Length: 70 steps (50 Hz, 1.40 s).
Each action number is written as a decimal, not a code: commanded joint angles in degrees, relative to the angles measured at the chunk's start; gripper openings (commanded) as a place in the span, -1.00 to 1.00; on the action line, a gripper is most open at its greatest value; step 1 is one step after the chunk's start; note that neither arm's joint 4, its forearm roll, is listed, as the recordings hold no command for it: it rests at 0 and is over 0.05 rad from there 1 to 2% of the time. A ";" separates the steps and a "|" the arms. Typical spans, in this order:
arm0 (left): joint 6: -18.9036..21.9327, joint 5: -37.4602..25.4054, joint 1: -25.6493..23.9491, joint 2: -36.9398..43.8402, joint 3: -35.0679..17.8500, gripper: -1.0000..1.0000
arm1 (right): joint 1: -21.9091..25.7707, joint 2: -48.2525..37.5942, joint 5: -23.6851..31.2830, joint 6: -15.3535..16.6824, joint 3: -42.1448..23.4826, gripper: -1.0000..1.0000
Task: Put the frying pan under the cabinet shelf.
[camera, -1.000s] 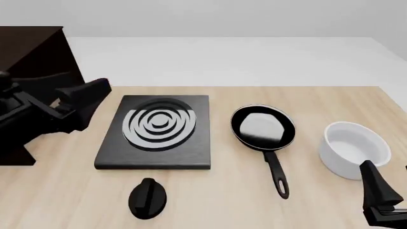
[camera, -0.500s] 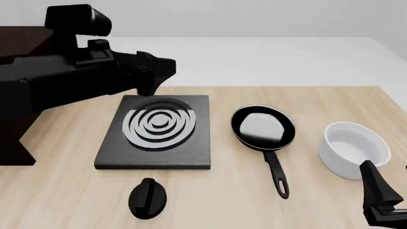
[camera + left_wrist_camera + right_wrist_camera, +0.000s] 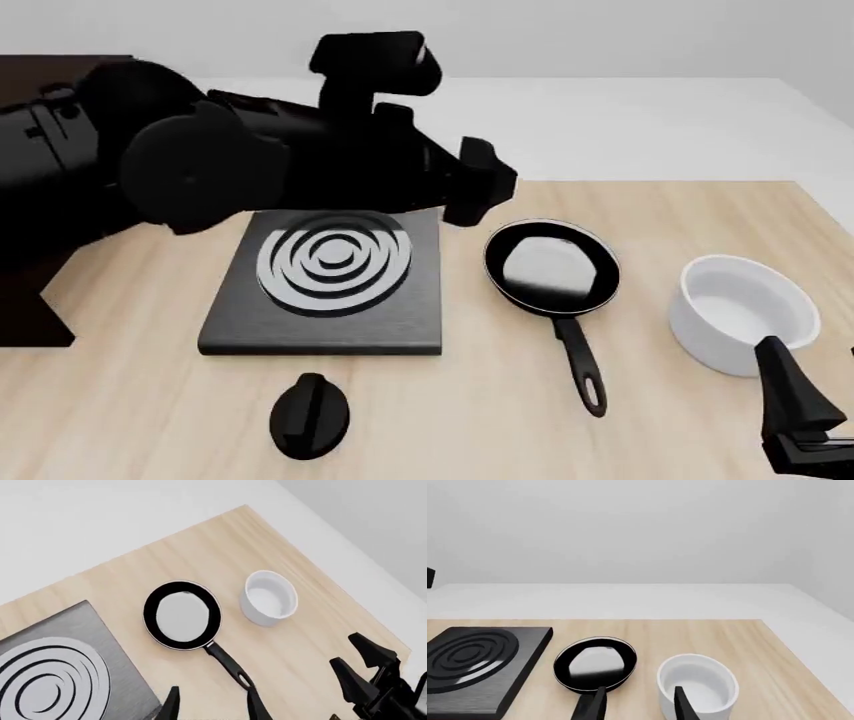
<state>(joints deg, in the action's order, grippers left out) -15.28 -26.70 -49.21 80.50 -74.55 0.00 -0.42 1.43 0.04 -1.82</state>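
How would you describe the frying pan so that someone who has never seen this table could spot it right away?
Start at the flat black stove plate with grey rings, in the middle of the wooden table. Just to its right, before the white bowl, lies the frying pan. It is the only round, glossy black dish with a long thin handle, which points toward the table's near edge.

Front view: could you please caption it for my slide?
Left arm reaches over the stove plate toward the frying pan, bowl alongside.
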 commanded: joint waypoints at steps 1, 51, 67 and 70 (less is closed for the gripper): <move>-3.74 -0.17 -4.12 5.40 -3.02 1.00 | 0.00 0.00 0.00 0.00 0.00 1.00; -19.83 16.08 -6.47 20.66 -0.63 1.00 | -0.02 0.00 0.00 0.01 0.00 1.00; -23.58 20.29 -6.77 23.82 0.33 1.00 | -0.03 0.00 0.00 0.02 0.00 1.00; -25.03 22.25 -7.67 24.55 1.25 1.00 | -0.03 0.00 0.00 -0.01 0.00 1.00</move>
<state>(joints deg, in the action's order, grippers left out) -37.68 -7.84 -56.06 103.05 -74.47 -0.01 -0.42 1.43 0.04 -1.82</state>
